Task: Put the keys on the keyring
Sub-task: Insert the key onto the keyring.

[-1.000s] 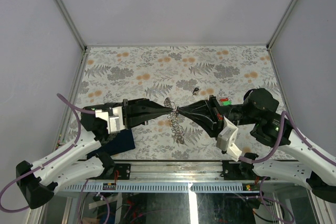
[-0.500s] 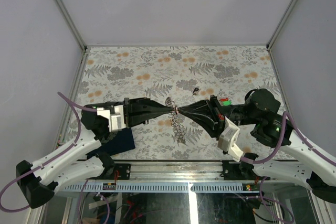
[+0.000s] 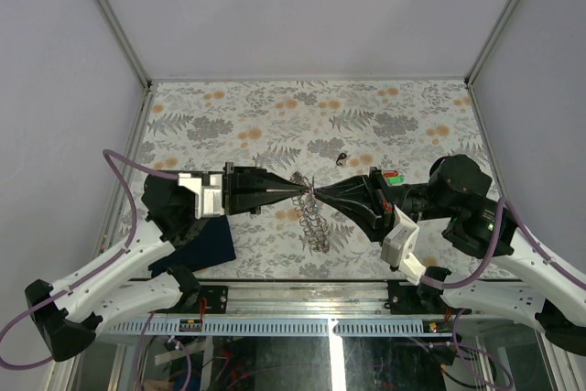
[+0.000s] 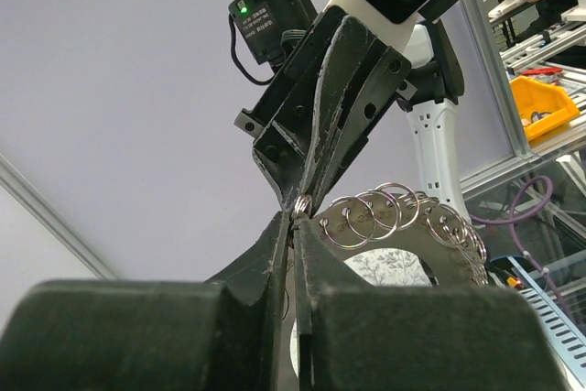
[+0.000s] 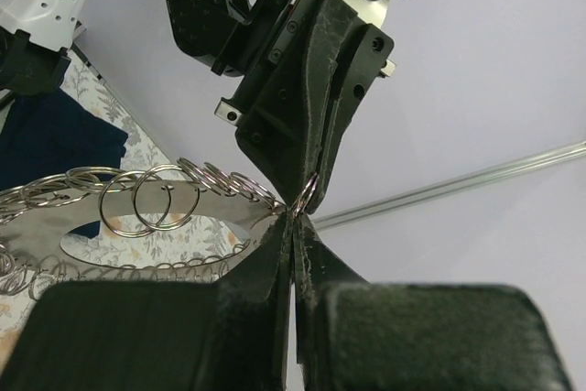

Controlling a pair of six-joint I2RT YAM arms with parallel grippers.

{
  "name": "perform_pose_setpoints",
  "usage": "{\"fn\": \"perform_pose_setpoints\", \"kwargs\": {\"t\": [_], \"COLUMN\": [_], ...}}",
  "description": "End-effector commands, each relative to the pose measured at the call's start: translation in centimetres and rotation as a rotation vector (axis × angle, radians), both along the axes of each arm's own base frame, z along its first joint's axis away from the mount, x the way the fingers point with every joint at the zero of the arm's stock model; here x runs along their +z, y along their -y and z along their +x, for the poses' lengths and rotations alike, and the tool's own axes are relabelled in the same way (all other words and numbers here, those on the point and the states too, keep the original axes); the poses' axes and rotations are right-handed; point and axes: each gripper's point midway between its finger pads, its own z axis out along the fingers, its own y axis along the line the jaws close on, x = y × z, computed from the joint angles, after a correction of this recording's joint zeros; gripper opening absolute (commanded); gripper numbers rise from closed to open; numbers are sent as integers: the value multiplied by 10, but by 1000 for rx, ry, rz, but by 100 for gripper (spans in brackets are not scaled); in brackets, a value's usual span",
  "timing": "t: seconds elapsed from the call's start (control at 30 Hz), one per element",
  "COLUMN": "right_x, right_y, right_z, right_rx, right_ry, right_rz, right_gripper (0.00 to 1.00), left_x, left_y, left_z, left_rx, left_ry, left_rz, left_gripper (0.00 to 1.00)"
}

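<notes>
The keyring (image 3: pixel 314 219) is a flat silvery metal band with many small wire rings along its edges, hanging in a loop above the table's middle. My left gripper (image 3: pixel 305 190) and right gripper (image 3: pixel 318 193) meet tip to tip, each shut on the same small ring at the top of the band. In the left wrist view the left gripper (image 4: pixel 295 219) pinches that ring, with the keyring (image 4: pixel 385 212) spreading right and the right gripper above. In the right wrist view the right gripper (image 5: pixel 294 219) pinches it, with the keyring (image 5: pixel 146 199) to the left. One small dark key (image 3: pixel 341 158) lies on the table behind the grippers.
A dark blue cloth (image 3: pixel 206 243) lies under the left arm near the front edge; it also shows in the right wrist view (image 5: pixel 46 144). The table has a floral cover (image 3: pixel 275 116). Grey walls and metal frame posts enclose it.
The left gripper has shifted slightly right, and the point where the tips meet has moved slightly right with it. The keyring hangs at about the same height. Both grips are kept.
</notes>
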Motion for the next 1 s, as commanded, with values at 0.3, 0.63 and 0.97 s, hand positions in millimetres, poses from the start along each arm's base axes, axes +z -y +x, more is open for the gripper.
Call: {"fn": "perform_pose_setpoints", "kwargs": {"t": [0.3,0.63,0.97], "right_x": [16,3,-12], "right_y": [17,17,15], "right_z": [-6,-2,6], "right_rx": [-30,-46,-86], "right_ry": [46,19,-20], "right_rz": [8,-53,-95], "right_gripper": [0,0,0], "left_x": [6,-5,-18], "left_y": [3,8,12], "left_z": [5,10,12], "left_rx": [14,22,17], "left_ry": [-64,-96,-94], "left_rz": [89,176,266], "left_gripper": [0,0,4]}}
